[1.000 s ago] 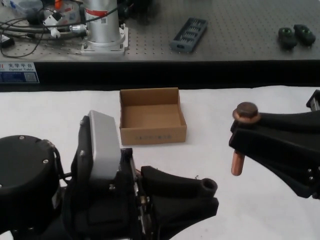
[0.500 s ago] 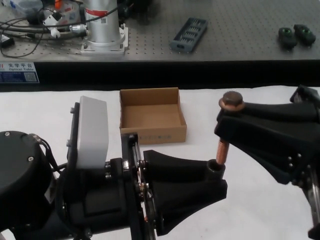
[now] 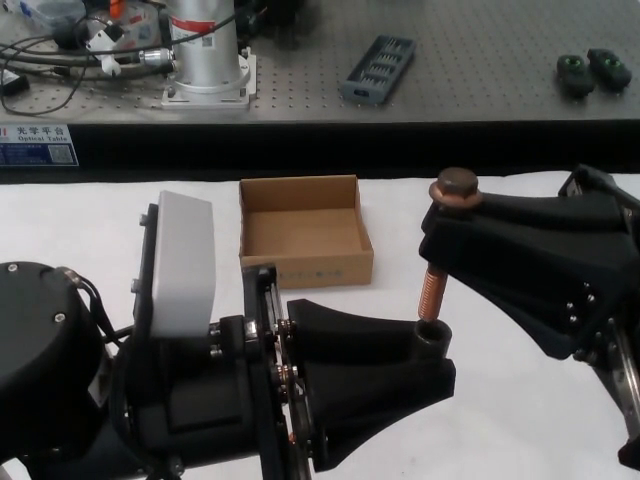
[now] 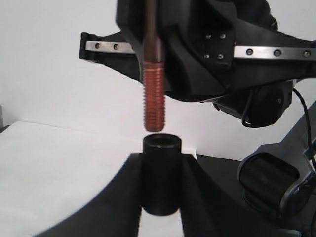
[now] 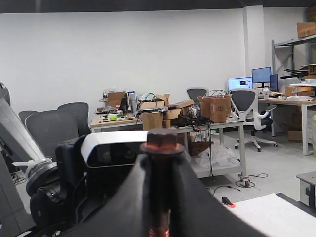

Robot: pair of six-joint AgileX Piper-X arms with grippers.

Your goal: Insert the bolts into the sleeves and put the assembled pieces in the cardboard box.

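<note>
My left gripper (image 3: 432, 340) is shut on a short black sleeve (image 4: 161, 175), held upright with its bore facing up. My right gripper (image 3: 445, 230) is shut on a copper bolt (image 3: 437, 290) just under its flanged head (image 5: 160, 142). The bolt hangs vertically, its threaded tip (image 4: 153, 106) a short way above the sleeve's mouth and roughly in line with it. In the high view the tip looks level with the sleeve's rim (image 3: 431, 328). The open cardboard box (image 3: 303, 232) stands on the white cloth behind the grippers, with nothing visible inside.
A white cloth (image 3: 90, 215) covers the bench. Behind it lies a perforated metal table with a metal post (image 3: 205, 45), cables, a dark grey rack (image 3: 377, 68) and two black parts (image 3: 593, 72). The left arm's bulky body (image 3: 60, 380) takes up the near left.
The right gripper carried the bolt leftward until it stood over the sleeve. The left gripper rose and turned, bringing the sleeve up under the bolt's tip.
</note>
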